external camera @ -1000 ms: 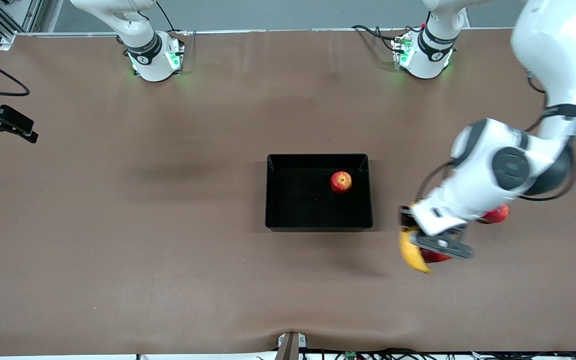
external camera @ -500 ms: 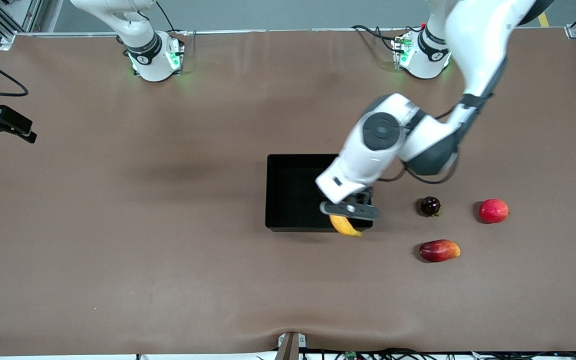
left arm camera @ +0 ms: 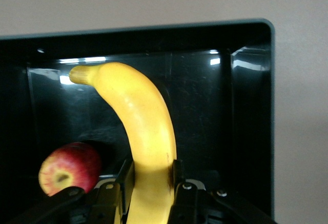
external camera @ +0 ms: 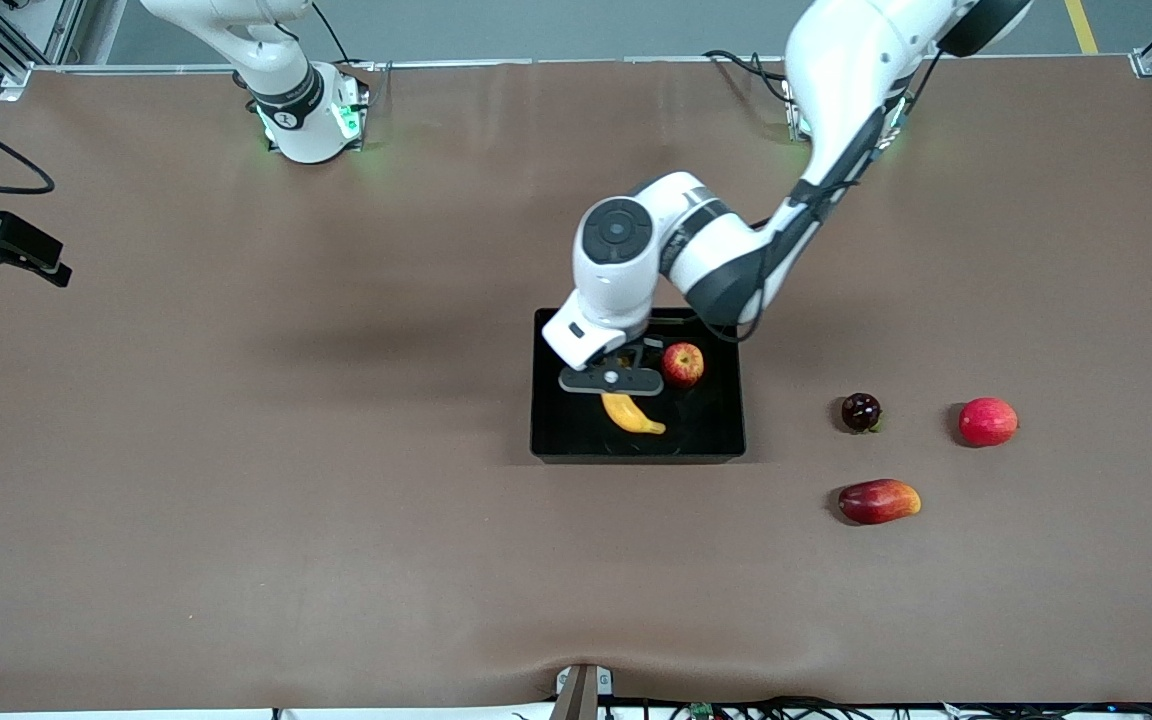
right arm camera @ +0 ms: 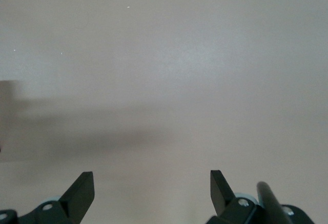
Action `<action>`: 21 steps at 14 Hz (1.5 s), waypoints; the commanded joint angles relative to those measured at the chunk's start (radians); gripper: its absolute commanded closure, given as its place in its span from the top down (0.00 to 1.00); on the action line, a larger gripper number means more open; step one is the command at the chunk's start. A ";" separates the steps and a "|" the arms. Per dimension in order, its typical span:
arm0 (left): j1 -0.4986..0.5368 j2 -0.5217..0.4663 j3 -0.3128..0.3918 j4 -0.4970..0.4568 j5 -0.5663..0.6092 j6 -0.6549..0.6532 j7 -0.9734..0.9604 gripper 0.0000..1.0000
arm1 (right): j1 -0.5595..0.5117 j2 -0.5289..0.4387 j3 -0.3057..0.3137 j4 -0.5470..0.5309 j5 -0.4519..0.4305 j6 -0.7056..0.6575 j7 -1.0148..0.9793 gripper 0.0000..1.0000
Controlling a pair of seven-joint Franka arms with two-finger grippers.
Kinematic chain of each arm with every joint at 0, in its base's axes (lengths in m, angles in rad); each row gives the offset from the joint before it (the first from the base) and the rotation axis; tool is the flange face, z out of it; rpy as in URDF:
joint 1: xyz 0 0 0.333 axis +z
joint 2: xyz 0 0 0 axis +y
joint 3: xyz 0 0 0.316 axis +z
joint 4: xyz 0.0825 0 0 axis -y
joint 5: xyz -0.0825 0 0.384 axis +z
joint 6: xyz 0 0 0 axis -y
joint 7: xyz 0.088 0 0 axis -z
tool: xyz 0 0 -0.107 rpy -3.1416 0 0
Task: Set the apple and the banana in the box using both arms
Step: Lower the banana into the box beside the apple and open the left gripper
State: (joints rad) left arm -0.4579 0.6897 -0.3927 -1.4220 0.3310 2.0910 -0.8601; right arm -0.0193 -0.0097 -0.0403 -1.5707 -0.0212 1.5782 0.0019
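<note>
We start at the left gripper [left arm camera: 148,193], whose black fingers are clamped on the end opposite the stem of the curved plain yellow banana [left arm camera: 141,126]; it hangs over the middle of the shallow glossy black plastic box [external camera: 541,440], the banana's free tip pointing toward about five o'clock in the front view. We cannot say for sure whether that tip already touches the box floor. The small red apple with yellow streaks [external camera: 682,364] lies in the box, at about two o'clock from the banana.

We judge the banana light, fairly stiff along its length but soft-skinned and smooth, so a firm pinch across its thickness near one end, as here, suits it; squeezing harder would bruise it.

The right gripper [right arm camera: 148,190] waits with its jaws spread wide and empty over bare brown table [right arm camera: 164,70] at the right arm's end.

Outside the box, toward the left arm's end, lie a small dark round fruit [external camera: 861,411], a plain pinkish-red round fruit [external camera: 988,421] and an elongated red-yellow fruit [external camera: 878,501].
</note>
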 commanded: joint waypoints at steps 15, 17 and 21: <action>-0.154 0.151 0.163 0.034 0.031 0.198 -0.011 1.00 | -0.025 -0.001 0.014 0.000 -0.006 -0.004 -0.011 1.00; -0.136 0.102 0.167 0.034 0.029 0.160 -0.010 1.00 | -0.028 -0.001 0.014 0.000 -0.006 -0.004 -0.011 1.00; -0.018 -0.082 0.161 0.028 0.010 -0.035 0.028 1.00 | -0.028 -0.001 0.014 0.003 -0.002 -0.003 -0.011 1.00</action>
State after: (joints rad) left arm -0.5332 0.7350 -0.2263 -1.3539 0.3431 2.1370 -0.8561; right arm -0.0232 -0.0088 -0.0411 -1.5709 -0.0212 1.5781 0.0020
